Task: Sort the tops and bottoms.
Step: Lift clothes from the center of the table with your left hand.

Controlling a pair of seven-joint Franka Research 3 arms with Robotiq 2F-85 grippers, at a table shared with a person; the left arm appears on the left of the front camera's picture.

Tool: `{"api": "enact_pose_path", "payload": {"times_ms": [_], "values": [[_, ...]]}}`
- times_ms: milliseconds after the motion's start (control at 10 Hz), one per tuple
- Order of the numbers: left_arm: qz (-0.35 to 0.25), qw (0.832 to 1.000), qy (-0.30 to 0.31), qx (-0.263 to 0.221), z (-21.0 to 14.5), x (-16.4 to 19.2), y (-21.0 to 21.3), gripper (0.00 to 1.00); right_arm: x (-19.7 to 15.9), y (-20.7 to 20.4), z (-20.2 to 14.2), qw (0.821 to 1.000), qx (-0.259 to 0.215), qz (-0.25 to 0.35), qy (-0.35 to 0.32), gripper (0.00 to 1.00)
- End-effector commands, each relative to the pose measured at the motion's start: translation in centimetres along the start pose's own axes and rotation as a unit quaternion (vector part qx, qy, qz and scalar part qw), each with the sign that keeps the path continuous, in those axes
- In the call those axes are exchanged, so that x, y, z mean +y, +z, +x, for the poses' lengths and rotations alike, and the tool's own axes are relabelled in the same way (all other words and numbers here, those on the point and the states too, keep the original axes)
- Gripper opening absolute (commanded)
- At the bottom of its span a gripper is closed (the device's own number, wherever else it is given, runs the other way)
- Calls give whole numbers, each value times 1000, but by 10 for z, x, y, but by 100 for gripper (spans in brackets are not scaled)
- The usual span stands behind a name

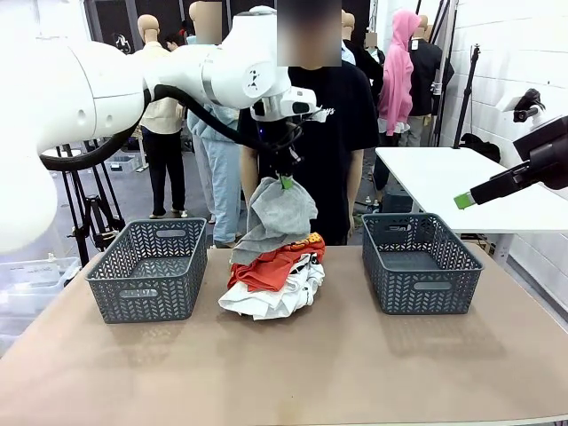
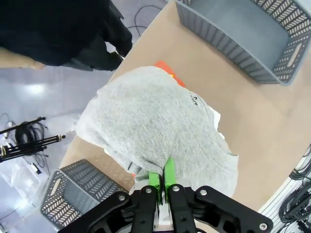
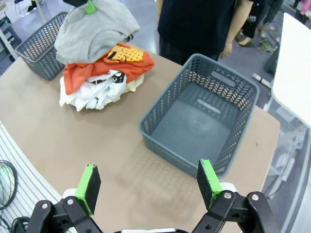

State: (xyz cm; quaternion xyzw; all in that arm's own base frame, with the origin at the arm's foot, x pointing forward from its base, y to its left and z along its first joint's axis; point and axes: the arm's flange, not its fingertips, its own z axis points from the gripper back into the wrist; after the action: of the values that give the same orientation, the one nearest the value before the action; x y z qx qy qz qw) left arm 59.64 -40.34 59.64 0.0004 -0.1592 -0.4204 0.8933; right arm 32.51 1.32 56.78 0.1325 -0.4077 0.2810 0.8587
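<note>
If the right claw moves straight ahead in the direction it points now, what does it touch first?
Most likely the nearer grey plastic lattice basket: the open right claw aims at its near wall, though depth is hard to judge.

Clothes pile (image 1: pixel 275 275) between left basket (image 1: pixel 142 297), right basket (image 1: pixel 430 288), seemingly nearer table's (image 1: pixel 311 373) far edge.

Robotics laboratory in an open hall: a white robot arm (image 1: pixel 106 84) reaches in from nine o'clock over a brown desk (image 1: pixel 355 373) carrying two matching grey baskets (image 1: pixel 149 269). Beyond the desk, at nine o'clock, black tripod stands (image 1: pixel 84 213) and a clear plastic bin (image 1: pixel 31 280) sit on a smooth grey floor (image 1: pixel 124 191). A second, white desk (image 1: pixel 444 177) stands at three o'clock against a white block wall (image 1: pixel 506 53). Coiled black cables (image 2: pixel 22 133) lie on the floor in the left wrist view.
</note>
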Motion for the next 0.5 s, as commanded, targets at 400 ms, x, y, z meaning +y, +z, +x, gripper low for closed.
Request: {"api": "enact_pose_path", "payload": {"times_ms": [400], "values": [[38, 998, -38, -12, 34, -22, 53, 0, -1, -1, -1, 1000, 0, 7, 0, 100]]}}
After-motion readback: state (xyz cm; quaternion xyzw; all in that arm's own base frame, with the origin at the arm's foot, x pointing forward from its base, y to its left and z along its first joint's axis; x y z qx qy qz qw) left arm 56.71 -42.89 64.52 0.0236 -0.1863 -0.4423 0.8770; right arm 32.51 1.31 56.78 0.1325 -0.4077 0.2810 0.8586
